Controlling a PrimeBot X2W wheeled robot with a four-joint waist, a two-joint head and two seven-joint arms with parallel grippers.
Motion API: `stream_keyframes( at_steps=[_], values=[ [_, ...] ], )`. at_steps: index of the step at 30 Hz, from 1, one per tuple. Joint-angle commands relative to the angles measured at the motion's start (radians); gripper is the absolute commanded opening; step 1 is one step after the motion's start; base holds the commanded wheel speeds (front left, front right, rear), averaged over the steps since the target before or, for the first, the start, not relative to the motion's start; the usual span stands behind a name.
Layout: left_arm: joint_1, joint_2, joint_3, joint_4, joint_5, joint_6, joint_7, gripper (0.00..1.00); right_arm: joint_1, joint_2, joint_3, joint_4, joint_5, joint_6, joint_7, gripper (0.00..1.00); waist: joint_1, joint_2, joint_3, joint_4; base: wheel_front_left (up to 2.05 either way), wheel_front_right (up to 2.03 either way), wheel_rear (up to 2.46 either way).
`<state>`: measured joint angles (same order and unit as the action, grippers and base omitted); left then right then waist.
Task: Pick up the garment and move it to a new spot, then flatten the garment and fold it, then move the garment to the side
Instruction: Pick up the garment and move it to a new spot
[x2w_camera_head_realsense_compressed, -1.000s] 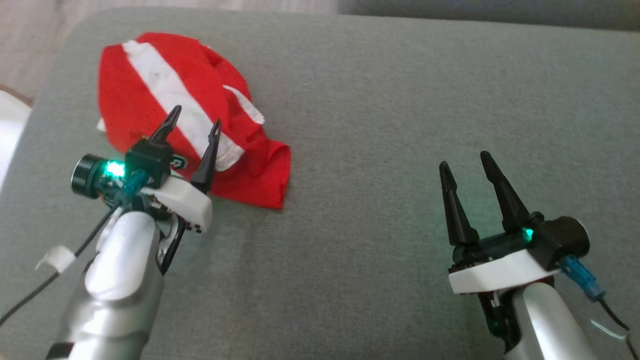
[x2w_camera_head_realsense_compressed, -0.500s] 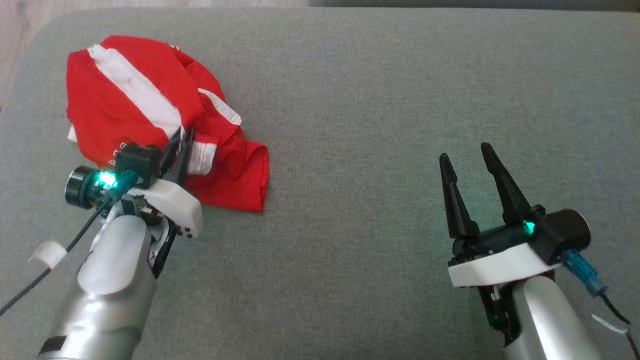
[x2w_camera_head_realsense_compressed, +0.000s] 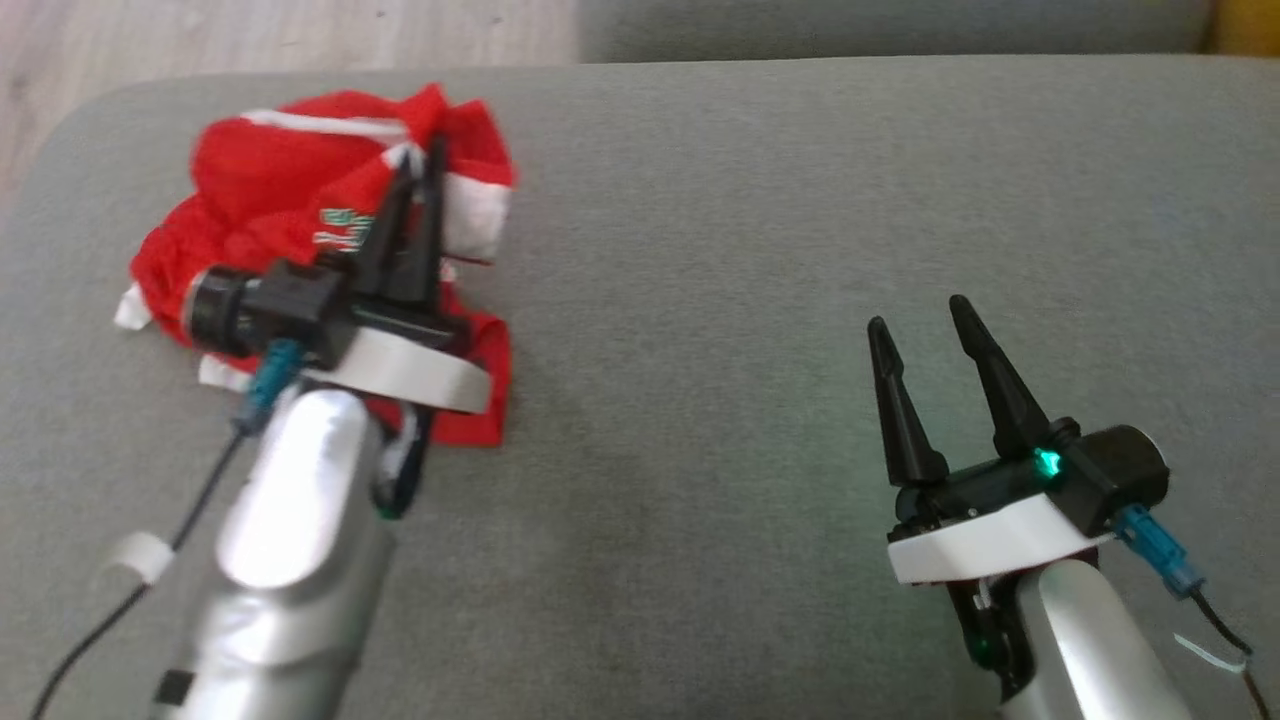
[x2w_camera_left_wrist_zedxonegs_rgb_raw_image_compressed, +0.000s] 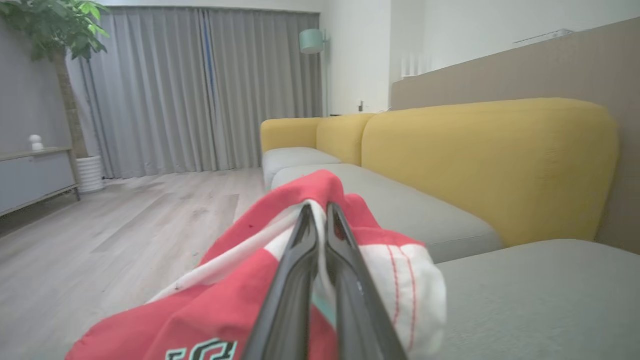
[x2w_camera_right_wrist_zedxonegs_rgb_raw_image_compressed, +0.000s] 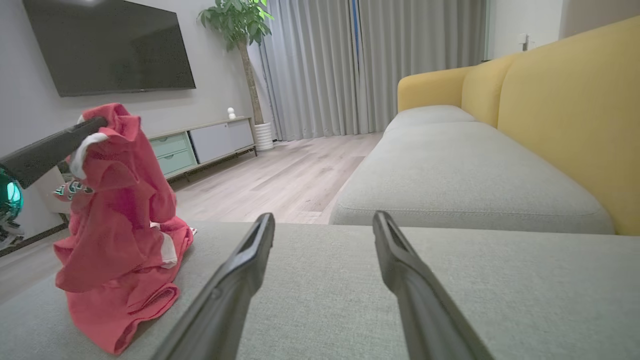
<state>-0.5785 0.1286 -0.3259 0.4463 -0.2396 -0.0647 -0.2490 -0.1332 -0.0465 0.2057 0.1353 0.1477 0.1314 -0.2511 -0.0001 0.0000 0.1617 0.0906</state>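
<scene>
— Item and location?
— One red mesh jersey (x2w_camera_head_realsense_compressed: 270, 190), recorded at the far left part of the grey sofa cushion (x2w_camera_head_realsense_compressed: 720, 260). A white-panelled fold was found pinched between the closed fingers of the left hand (x2w_camera_head_realsense_compressed: 422, 158). The cloth stood in a peak there, with the lower folds resting bunched on the cushion.

— And the other arm?
— The right hand (x2w_camera_head_realsense_compressed: 919, 314) was listed as open, nothing held, over bare cushion well apart to the jersey's right.

— Relation governing the coming move?
— The jersey was noted hanging beneath the left hand's tips. In the right wrist view, its long axis was seen running roughly from the pinched peak down to the heap. The left arm was judged the nearer, being in contact with the cloth. Bare cushion was logged to the right, between the two hands, so a carry that way was judged likely. The trailing folds were considered liable to drag.
</scene>
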Motion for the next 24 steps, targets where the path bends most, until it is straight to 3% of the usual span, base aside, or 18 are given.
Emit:
stream_keyframes(
  at_steps=[1,9,16,21,22,23,24],
  values=[
    [-0.029,0.003,0.012,-0.049,0.0,0.002,-0.003,0.0,-0.026,-0.004,0.026,-0.038,0.005,-0.001,-0.011,1.0,0.0001,0.0,0.002,-0.027,0.0,0.0,0.0],
    [-0.112,-0.057,-0.067,-0.086,0.006,0.02,0.02,0.0,-0.066,-0.004,0.056,-0.061,0.032,-0.001,-0.011,1.0,0.0001,0.0,0.043,-0.174,0.0,0.0,0.0],
    [-0.243,-0.073,-0.114,-0.101,0.003,0.037,0.017,0.0,-0.104,-0.004,0.076,-0.09,0.075,-0.001,-0.011,1.0,0.0001,0.0,0.097,-0.318,0.0,0.0,0.0],
    [-0.338,-0.076,-0.113,-0.103,-0.016,0.055,0.0,0.0,-0.114,-0.004,0.082,-0.105,0.101,-0.001,-0.011,1.0,0.0001,0.0,0.116,-0.38,0.0,0.0,0.0],
    [-0.352,-0.077,-0.113,-0.101,-0.023,0.056,-0.004,0.05,-0.115,-0.004,0.083,-0.107,0.104,-0.001,-0.011,1.0,0.0001,0.0,0.117,-0.385,0.0,0.0,0.0],
    [-0.362,-0.077,-0.114,-0.091,-0.032,0.056,-0.007,0.92,-0.116,-0.004,0.083,-0.108,0.106,-0.001,-0.011,1.0,0.0001,0.0,0.119,-0.387,0.0,0.0,0.0],
    [-0.369,-0.077,-0.118,-0.072,-0.034,0.06,-0.008,1.0,-0.116,-0.004,0.082,-0.109,0.108,-0.001,-0.011,1.0,0.0001,0.0,0.119,-0.388,0.0,0.0,0.0]
  ],
)
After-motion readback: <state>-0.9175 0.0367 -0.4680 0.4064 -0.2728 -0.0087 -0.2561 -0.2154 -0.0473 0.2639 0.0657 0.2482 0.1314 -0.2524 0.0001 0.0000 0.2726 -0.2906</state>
